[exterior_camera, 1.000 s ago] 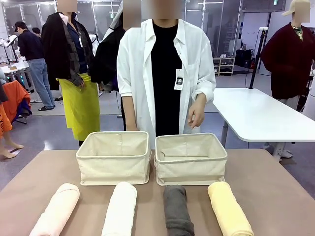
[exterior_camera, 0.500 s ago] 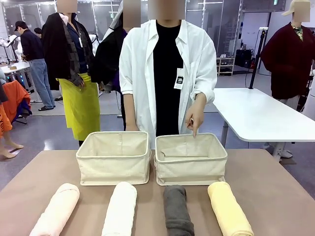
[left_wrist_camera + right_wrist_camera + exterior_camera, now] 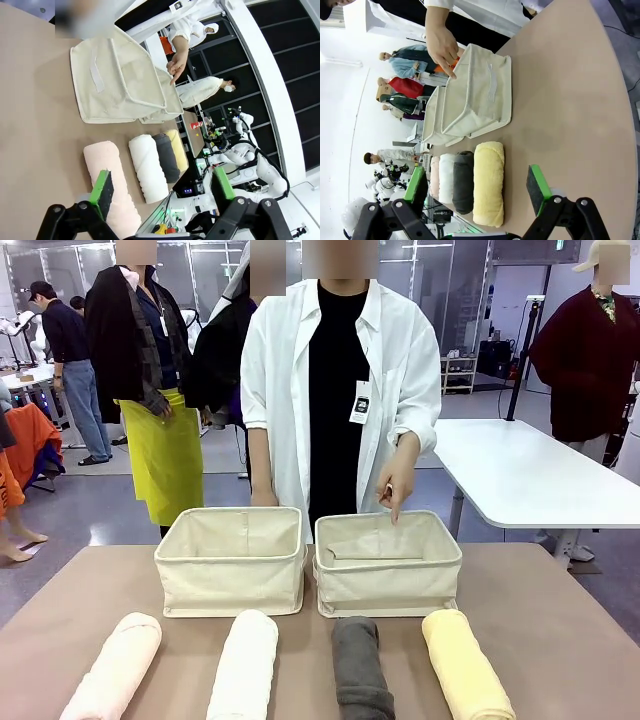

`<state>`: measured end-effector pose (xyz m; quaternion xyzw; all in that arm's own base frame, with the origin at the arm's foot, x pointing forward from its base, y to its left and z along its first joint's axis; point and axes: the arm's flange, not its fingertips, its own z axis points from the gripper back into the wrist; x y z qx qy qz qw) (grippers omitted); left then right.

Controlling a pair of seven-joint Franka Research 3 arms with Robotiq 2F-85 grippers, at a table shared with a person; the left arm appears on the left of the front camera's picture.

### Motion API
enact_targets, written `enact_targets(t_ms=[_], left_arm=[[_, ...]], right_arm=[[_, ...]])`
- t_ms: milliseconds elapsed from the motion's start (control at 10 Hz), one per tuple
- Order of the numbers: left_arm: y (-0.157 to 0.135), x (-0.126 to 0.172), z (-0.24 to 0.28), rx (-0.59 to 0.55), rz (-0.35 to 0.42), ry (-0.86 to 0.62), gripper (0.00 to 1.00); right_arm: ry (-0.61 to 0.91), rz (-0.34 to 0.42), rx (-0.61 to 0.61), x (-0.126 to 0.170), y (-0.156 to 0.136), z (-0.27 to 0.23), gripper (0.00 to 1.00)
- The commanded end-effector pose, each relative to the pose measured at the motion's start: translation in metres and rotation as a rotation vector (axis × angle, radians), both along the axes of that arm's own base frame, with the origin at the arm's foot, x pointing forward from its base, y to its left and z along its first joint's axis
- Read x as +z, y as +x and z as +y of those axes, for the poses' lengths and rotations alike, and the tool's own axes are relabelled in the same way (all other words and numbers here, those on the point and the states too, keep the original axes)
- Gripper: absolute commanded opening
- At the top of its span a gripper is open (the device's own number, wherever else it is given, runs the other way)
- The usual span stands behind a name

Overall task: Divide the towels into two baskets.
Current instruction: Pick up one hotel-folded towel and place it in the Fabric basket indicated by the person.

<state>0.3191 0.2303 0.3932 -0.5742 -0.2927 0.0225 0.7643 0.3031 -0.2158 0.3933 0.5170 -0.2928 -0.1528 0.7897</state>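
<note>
You see the brown table, and the person in a white shirt stands at its far edge, at 12 o'clock. In front of the person two baskets stand side by side, almost touching: the left basket and, at its 3 o'clock, the right basket. At 6 o'clock from the baskets four rolled towels lie in a row, each apart from the next. From 9 o'clock to 3 o'clock they are the peach towel, the white towel, the grey towel and the yellow towel. The far end of the grey towel comes close to the front wall of the right basket. In the left wrist view the left gripper hangs above the table near the peach towel, jaws wide, holding nothing. In the right wrist view the right gripper is also wide with nothing between its pads, near the yellow towel. The person's hand points one finger down at the far rim of the right basket.
</note>
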Motion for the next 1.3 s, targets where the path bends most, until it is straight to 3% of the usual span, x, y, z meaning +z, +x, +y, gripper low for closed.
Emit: enact_targets(t_ms=[0,500,700,900,1200], left_arm=[[-0.004,0.0,0.002,-0.004,-0.006,-0.009,1.0],[-0.004,0.0,0.002,-0.004,-0.006,-0.009,1.0],[-0.004,0.0,0.002,-0.004,-0.006,-0.009,1.0],[-0.004,0.0,0.002,-0.004,-0.006,-0.009,1.0],[-0.004,0.0,0.002,-0.004,-0.006,-0.009,1.0]], right_arm=[[-0.078,0.027,0.032,0.017,0.009,0.018,1.0],[-0.515,0.206,0.221,0.062,0.062,0.156,1.0],[-0.599,0.228,0.279,0.056,0.074,0.208,1.0],[-0.666,0.279,0.359,0.041,0.068,0.254,1.0],[-0.773,0.334,0.35,0.014,0.065,0.297,1.0]])
